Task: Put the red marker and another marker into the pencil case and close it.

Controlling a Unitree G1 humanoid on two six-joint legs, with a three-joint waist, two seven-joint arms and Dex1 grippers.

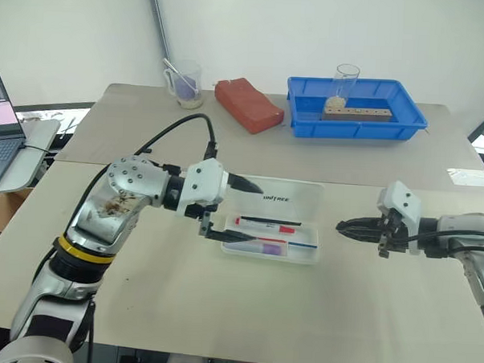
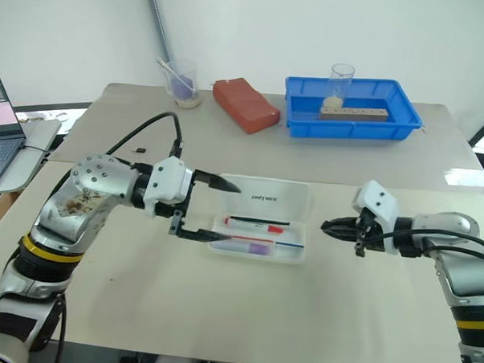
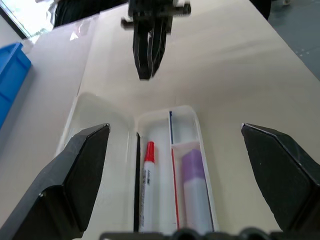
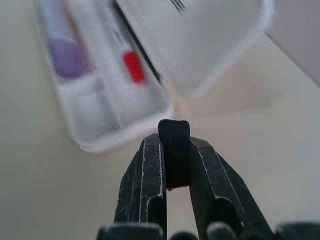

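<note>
Left claw (image 1: 234,209) agape — pencil case (image 1: 301,198) unlidded

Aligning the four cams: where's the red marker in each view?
Left eye: red marker in the open pencil case, rear slot.
Right eye: same slot.
Left wrist: between that gripper's fingers, cap away from the camera.
Right wrist: red cap.
Shared landmark: purple-capped highlighter alongside.
</note>
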